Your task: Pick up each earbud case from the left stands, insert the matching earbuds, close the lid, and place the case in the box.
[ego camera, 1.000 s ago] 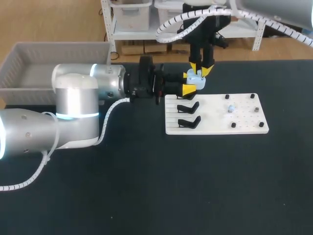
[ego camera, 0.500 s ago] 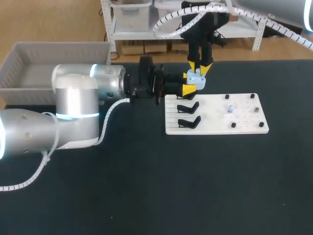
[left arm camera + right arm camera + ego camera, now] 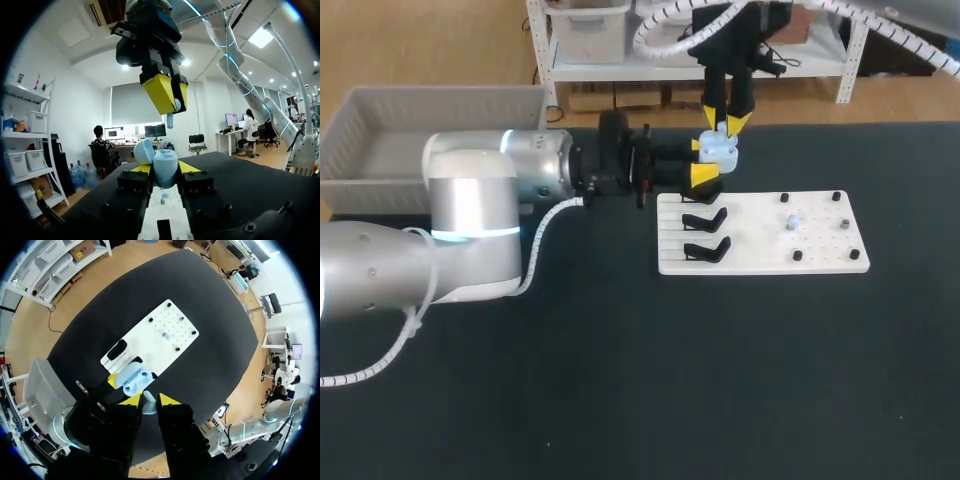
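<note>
Right wrist view sets out the job. The right pincer (image 3: 149, 399) is narrow, its yellow tips nipped on a small pale earbud (image 3: 148, 404). Ahead of it lies the open light-blue case (image 3: 134, 379), lid swung to one side and wells facing up. By my reading, the step in hand is seating this earbud in its well.

To do it well, I would first line the stem up over the matching well. Then I would come straight down and slowly, with the tips kept off the raised lid. I would let go only once the earbud sits flush. The left pincer (image 3: 164, 168) should hold rigid throughout, since any tilt of the case would throw off the aim.

From the left wrist view, that left pincer grips the case from both sides. The right pincer hangs directly above it, with a clear gap between the stem and the case rim.

Outward from there, the head view puts the pair above the white board (image 3: 820, 245), just off its far-left corner. Three black stands (image 3: 705, 250) sit along the board's left edge, and another earbud (image 3: 791, 221) is on its right half. The grey box (image 3: 380, 105) waits at the tabletop's (image 3: 620, 400) far-left corner, well apart.
</note>
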You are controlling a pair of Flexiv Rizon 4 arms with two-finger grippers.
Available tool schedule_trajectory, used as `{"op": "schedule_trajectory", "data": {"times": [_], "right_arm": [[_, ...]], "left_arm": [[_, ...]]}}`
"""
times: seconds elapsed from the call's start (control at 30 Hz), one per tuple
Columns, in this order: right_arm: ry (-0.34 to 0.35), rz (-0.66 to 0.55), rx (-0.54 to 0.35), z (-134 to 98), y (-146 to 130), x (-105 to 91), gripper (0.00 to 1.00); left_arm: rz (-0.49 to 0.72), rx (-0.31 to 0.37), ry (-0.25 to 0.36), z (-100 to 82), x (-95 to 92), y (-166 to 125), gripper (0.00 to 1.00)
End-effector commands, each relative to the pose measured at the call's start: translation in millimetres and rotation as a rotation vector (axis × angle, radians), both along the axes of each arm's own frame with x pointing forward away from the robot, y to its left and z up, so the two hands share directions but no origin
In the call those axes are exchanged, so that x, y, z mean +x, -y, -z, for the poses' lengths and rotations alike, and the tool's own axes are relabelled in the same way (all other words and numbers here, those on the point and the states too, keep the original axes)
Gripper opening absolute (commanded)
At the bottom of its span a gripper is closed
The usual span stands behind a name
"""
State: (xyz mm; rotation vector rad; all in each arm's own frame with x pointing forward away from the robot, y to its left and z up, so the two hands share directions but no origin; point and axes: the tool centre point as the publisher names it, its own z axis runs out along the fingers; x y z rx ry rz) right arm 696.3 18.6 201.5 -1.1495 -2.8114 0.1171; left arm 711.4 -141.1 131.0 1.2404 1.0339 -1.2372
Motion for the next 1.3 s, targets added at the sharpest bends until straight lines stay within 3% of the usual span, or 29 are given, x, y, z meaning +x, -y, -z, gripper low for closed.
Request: {"op": "schedule_trajectory", "data": {"times": [0.03,0.27,0.8,1.3], "right_arm": [[0.030,0.001,0.017,-3,4,-9.8,0.00],[0.044,0.005,0.042,-7,8,-12.4,0.00],[0.049,-0.012,0.060,-18,14,-18.3,0.00],[0.016,-0.004,0.036,-4,12,-16.4,0.00]], "left_arm": [[-0.011,0.013,-0.005,-4.5,-4.7,-1,0.00],[0.002,0.056,-0.011,-12.6,-2.8,1,0.00],[-0.042,0.046,-0.027,-14.3,-2.6,8,0.00],[-0.041,0.050,-0.041,-11.7,-8.1,3,0.00]]}}
